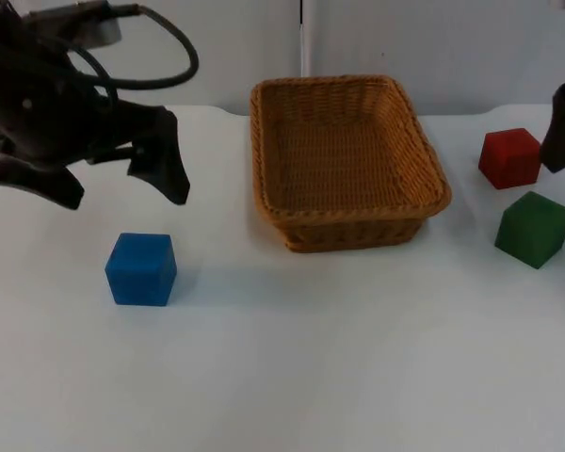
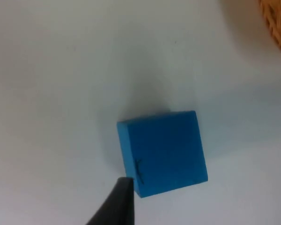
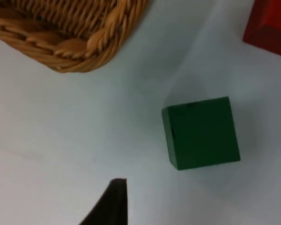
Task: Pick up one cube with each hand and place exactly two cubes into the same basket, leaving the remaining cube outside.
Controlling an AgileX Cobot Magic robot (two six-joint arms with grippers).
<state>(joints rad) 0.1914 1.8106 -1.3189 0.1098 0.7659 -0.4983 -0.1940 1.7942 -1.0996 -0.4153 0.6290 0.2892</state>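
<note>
A blue cube [image 1: 141,269] [image 2: 161,152] lies on the white table at the left. My left gripper [image 1: 122,188] hovers just behind and above it, open, with nothing between its fingers [image 2: 117,206]. The empty wicker basket [image 1: 358,224] stands at the centre back. To the basket's right lie a red cube [image 1: 509,157] [image 3: 271,26] and, nearer the front, a green cube [image 1: 534,229] [image 3: 201,132]. My right gripper [image 1: 563,130] hangs at the right edge, just right of the red cube and above the green one.
The basket's rim [image 3: 70,44] lies close to the green cube, and its corner [image 2: 277,23] is well off from the blue cube. The grey partition wall [image 1: 405,38] closes off the table at the back. Bare table spreads across the front.
</note>
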